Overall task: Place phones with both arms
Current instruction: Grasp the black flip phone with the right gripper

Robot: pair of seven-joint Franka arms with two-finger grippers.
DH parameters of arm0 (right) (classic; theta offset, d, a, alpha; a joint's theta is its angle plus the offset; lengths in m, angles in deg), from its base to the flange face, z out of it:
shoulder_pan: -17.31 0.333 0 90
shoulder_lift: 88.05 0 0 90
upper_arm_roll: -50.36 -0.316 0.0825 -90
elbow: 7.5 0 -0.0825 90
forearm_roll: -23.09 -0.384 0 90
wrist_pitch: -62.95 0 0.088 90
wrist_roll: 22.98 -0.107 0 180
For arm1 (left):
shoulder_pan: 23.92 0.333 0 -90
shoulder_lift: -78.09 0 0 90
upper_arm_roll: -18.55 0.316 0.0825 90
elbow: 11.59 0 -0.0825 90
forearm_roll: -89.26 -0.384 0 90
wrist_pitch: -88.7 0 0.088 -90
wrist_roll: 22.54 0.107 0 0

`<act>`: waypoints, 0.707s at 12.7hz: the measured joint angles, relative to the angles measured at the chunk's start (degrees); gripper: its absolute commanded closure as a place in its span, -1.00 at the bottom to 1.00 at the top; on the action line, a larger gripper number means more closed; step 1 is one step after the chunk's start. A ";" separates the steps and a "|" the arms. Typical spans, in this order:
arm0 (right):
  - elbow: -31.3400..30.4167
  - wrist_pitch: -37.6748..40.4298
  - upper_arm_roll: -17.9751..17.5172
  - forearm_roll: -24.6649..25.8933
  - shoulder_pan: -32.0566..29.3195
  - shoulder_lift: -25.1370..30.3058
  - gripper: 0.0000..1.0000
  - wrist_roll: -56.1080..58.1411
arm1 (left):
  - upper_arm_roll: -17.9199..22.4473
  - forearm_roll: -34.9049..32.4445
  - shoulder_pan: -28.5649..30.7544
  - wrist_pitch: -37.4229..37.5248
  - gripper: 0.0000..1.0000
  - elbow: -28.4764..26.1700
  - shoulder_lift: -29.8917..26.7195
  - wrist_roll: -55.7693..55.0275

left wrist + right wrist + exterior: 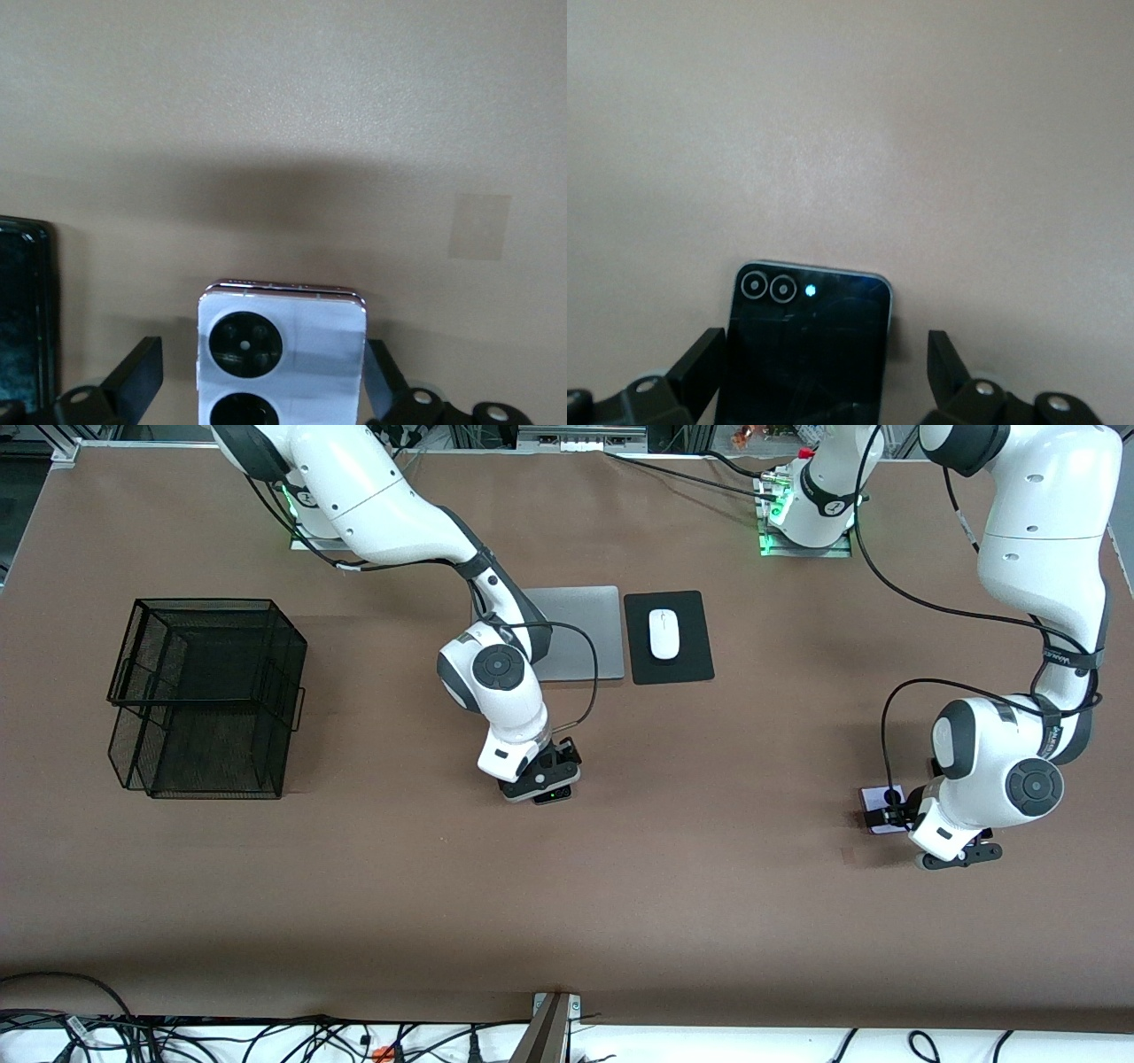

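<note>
the lilac phone [282,354] and the black flip phone [804,350] are cut off by the wrist pictures' edges; the right arm hides part of the laptop [580,633].

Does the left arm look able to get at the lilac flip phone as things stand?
Probably yes. The left gripper is right over the lilac flip phone, jaws open with a finger on each side and gaps showing. The black slab phone lies beside it, apart, and nothing blocks the way.
</note>
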 measured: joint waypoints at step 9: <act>0.11 -2.47 1.42 0.56 1.98 -1.35 0.44 -2.61 | -0.58 0.00 0.11 -0.01 -1.00 -0.72 0.06 0.63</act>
